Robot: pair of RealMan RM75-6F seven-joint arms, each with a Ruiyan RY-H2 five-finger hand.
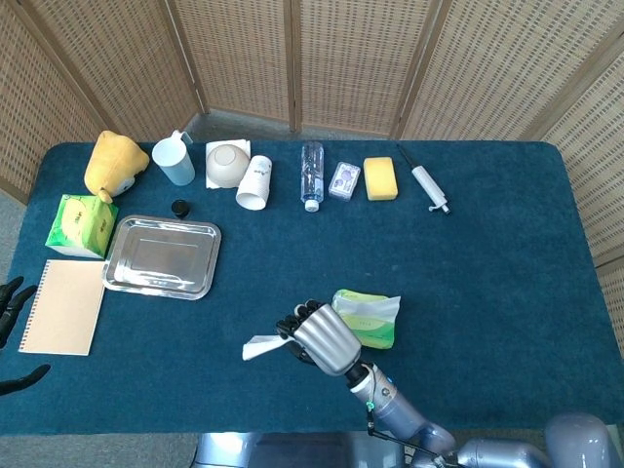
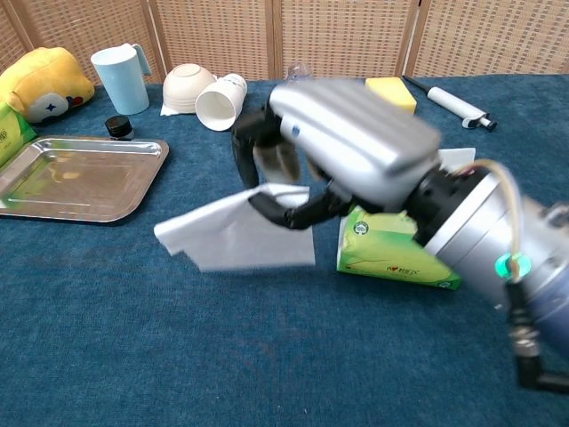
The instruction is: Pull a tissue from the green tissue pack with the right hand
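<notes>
The green tissue pack (image 1: 369, 319) (image 2: 391, 253) lies on the blue table, right of centre near the front, with a fresh white sheet sticking out of its top. My right hand (image 1: 322, 336) (image 2: 342, 147) hangs just left of the pack and pinches a loose white tissue (image 1: 261, 346) (image 2: 233, 233), which droops to the left above the cloth. The tissue is free of the pack. My left hand (image 1: 10, 302) shows only as dark fingertips at the far left edge of the head view, beside the notebook.
A steel tray (image 1: 162, 256) (image 2: 76, 176), a tan notebook (image 1: 62, 306) and a second green tissue box (image 1: 80, 225) lie at the left. Along the back stand a yellow plush (image 1: 112, 164), blue cup (image 1: 174, 160), bowl (image 1: 226, 163), paper cup (image 1: 254, 182), bottle (image 1: 311, 174), sponge (image 1: 380, 178) and a white syringe-like tool (image 1: 428, 186).
</notes>
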